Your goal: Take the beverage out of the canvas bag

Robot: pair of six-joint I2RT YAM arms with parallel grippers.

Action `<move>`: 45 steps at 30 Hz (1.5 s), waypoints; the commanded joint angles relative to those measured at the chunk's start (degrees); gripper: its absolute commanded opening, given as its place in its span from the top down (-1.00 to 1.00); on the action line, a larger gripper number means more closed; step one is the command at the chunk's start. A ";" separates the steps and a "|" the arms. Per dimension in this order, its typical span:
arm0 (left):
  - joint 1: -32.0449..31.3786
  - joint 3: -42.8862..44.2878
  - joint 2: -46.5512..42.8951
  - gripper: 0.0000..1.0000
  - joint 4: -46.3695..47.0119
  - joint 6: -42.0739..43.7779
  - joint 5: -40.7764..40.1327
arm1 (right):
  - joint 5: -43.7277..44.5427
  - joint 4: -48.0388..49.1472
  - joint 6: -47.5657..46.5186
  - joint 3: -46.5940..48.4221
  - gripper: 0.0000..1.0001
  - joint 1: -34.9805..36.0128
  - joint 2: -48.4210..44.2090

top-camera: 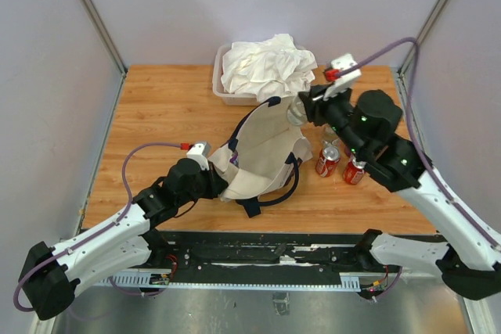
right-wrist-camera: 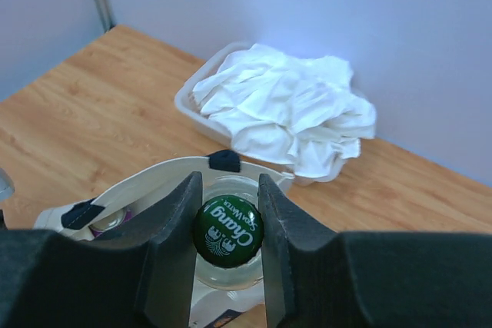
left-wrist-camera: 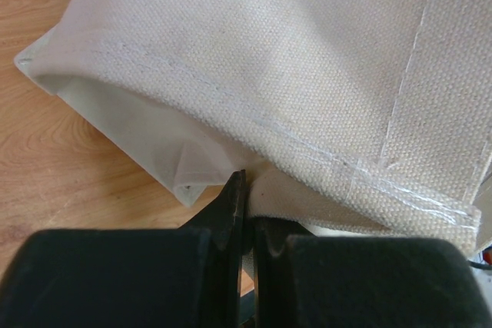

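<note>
Two grips are on: left on the bag, right on the bottle at its mouth.
The bag [top-camera: 262, 154] lies slack mid-table with its mouth toward the far right. It is soft canvas and will likely drag along with whatever you pull from it. Your left gripper [left-wrist-camera: 244, 182], fingers pressed together on a fold at the near-left corner, is its anchor. The bottle [top-camera: 296, 111] is out of the bag, held above the mouth. It looks like clear glass, so expect it to be heavy, rigid, slick and breakable. Two red cans [top-camera: 327, 160] lie just right of the bag, so steer clear of them. Your right gripper [right-wrist-camera: 228, 182] pinches the green cap [right-wrist-camera: 227, 232] from both sides. That is a small, smooth hold, and I'd judge the neck below it safer.
</note>
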 commanded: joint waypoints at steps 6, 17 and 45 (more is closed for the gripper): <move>0.08 -0.32 -0.19 0.95 -2.33 1.43 -1.86 | 22.00 -1.70 -3.10 -5.95 0.99 0.27 -15.20; 0.09 -0.77 0.50 0.95 -1.64 1.36 -1.17 | 27.73 -9.87 7.39 -25.18 0.99 0.31 -30.39; 0.09 0.76 4.41 0.96 -0.27 3.31 -0.10 | 25.52 -1.98 22.20 -49.65 0.99 -1.99 -33.14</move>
